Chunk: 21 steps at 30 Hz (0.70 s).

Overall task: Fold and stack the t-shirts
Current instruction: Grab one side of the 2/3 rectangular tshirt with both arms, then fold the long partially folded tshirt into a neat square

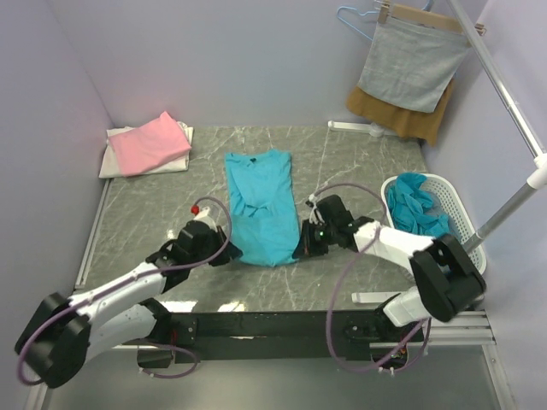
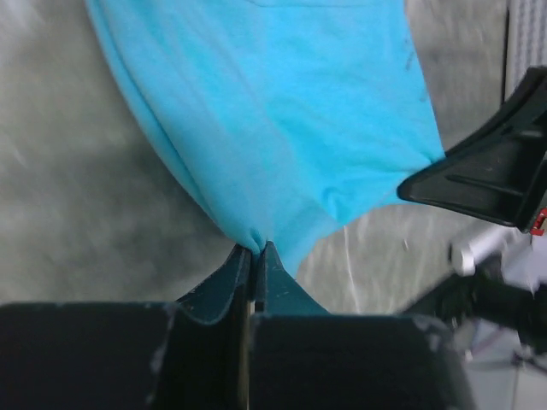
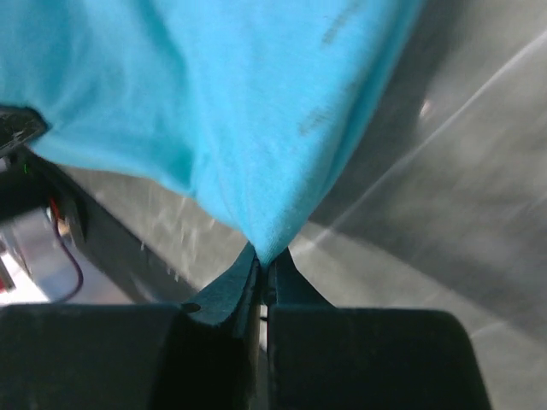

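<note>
A teal t-shirt (image 1: 258, 203) lies flat in the middle of the table, collar at the far end and hem nearest the arms. My left gripper (image 1: 229, 254) is shut on the hem's left corner; the left wrist view shows teal cloth (image 2: 282, 120) pinched at the closed fingertips of that gripper (image 2: 257, 249). At the hem's right corner my right gripper (image 1: 297, 250) is shut too, and the right wrist view shows the same cloth (image 3: 197, 94) bunched into the tips of the gripper (image 3: 267, 259). A folded pink t-shirt (image 1: 152, 141) rests on a white one (image 1: 115, 162) at the far left.
A white basket (image 1: 456, 207) at the right edge holds more teal t-shirts (image 1: 413, 205). A grey cloth (image 1: 411, 67) and a mustard-brown cloth (image 1: 395, 114) hang from a hanger at the far right. A white pole (image 1: 511, 115) slants down beside the basket.
</note>
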Each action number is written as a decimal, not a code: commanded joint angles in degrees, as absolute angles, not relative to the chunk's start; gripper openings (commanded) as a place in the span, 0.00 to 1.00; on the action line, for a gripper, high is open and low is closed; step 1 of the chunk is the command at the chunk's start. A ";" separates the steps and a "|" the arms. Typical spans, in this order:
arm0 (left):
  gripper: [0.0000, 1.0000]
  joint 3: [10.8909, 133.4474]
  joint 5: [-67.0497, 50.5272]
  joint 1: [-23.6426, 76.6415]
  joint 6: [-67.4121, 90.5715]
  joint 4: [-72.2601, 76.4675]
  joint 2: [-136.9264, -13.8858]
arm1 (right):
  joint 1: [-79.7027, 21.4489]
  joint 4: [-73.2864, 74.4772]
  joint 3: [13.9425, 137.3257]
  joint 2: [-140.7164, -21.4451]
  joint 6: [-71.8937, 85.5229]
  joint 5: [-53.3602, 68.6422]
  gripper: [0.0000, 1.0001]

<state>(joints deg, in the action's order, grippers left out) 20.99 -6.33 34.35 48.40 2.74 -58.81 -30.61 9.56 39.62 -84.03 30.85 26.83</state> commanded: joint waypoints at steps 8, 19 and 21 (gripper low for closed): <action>0.01 30.22 8.77 42.36 53.19 -17.58 -45.43 | -36.65 21.87 46.12 -67.05 30.17 15.66 0.00; 0.01 46.57 11.44 33.67 40.44 -2.12 -72.91 | -27.69 22.06 75.63 -94.11 19.08 13.96 0.00; 0.01 49.47 9.59 30.52 39.56 -0.44 -76.53 | -25.85 22.94 79.96 -100.96 18.20 15.55 0.00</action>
